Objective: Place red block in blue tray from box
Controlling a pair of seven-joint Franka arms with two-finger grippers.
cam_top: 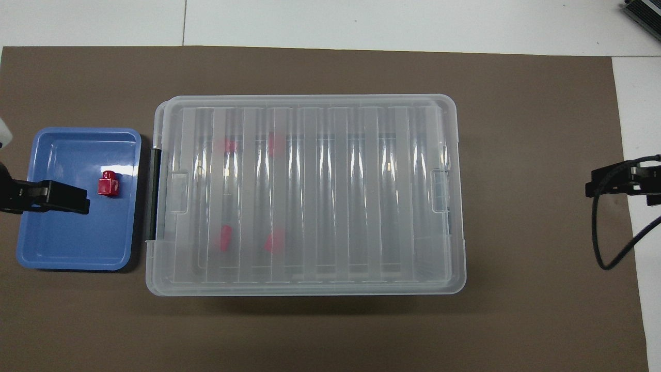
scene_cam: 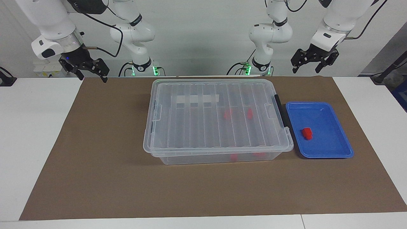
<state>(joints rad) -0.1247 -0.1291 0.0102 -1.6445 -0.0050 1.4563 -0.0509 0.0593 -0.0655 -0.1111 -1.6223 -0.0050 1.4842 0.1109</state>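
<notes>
Red block [scene_cam: 307, 133] in blue tray [scene_cam: 330, 154]; box [scene_cam: 190, 127] lidded. Left gripper [scene_cam: 310, 64], right gripper [scene_cam: 87, 70]: fingers wide, empty. Advised: unclip lid squarely first.

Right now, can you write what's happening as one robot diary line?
red block: in blue tray | box: lid on, more red blocks inside | left end effector: open, raised, waiting | right end effector: open, raised

I see a red block [scene_cam: 307, 133] in the blue tray [scene_cam: 337, 152], which lies just beside the lidded clear box [scene_cam: 190, 140], itself holding more red blocks [cam_top: 274, 241].
</notes>
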